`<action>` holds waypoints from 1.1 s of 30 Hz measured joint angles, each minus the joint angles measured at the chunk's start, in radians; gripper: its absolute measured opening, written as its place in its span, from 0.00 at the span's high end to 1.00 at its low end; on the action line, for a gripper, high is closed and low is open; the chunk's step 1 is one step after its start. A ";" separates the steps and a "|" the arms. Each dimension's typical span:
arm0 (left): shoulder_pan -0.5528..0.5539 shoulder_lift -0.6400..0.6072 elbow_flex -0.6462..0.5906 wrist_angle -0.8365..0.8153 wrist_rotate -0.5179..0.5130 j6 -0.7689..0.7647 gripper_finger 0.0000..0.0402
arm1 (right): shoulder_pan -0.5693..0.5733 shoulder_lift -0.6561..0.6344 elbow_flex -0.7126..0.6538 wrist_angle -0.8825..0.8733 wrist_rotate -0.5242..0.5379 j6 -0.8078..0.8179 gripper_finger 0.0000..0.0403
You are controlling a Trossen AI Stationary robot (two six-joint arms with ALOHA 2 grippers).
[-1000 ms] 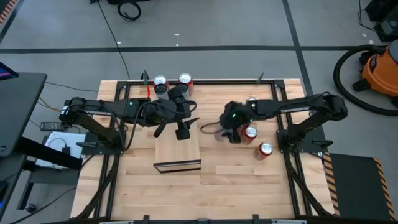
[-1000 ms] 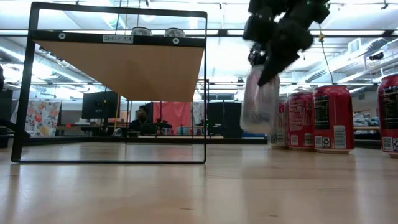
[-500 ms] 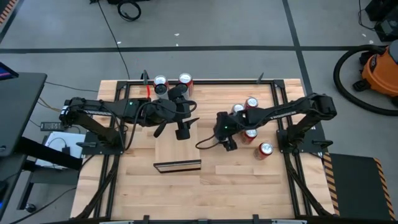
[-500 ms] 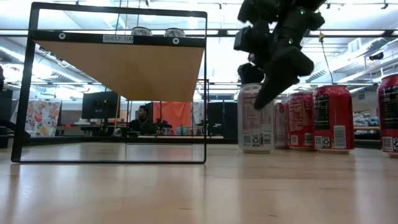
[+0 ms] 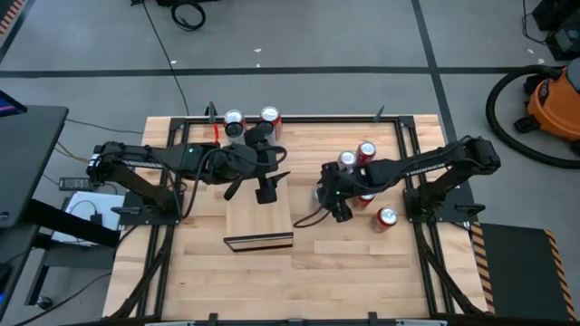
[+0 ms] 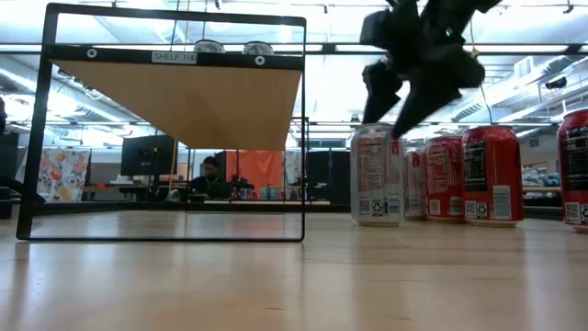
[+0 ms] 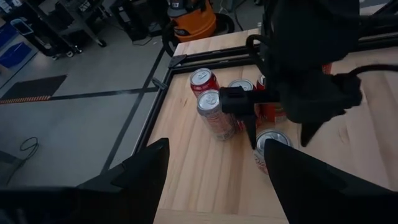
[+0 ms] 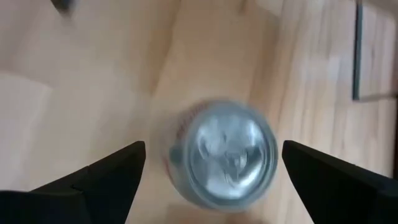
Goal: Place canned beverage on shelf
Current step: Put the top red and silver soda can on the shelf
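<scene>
The right gripper [image 5: 331,201] hangs over the middle-right of the worktop [image 5: 362,272], directly above a pale can [image 8: 222,151] that stands upright on the wood; its fingers [image 8: 102,174] are spread wide to either side of the can's silver top, with clear gaps on both sides, so nothing is gripped. In the low view the same gripper [image 6: 404,92] sits just over the can's rim [image 6: 377,175] — whether a fingertip brushes it cannot be told.

Near that can, toward the right arm's base, stand several red cans [image 6: 491,175] in a loose cluster; one more red can [image 5: 387,216] sits a little apart from them, beside the right arm's stand.

The shelf [image 5: 258,217] — a pale wood slab carried in a black frame [image 6: 175,124] — stands at the centre of the worktop, left of the pale can and well apart from it; two cans [image 5: 252,119] show at its far end.

The left gripper [image 5: 266,192] is held over the shelf; its fingers [image 7: 149,168] stand apart with nothing between them; its wrist view looks across at the right arm [image 7: 305,62] and the can cluster.

Beyond the worktop, an orange vacuum [image 5: 553,95] sits on the floor; a person [image 6: 209,175] is seated far back in the room.
</scene>
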 joint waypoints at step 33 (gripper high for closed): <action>0.000 0.000 0.000 -0.027 0.001 -0.019 0.32 | 0.003 -0.107 -0.146 0.333 0.234 0.468 0.10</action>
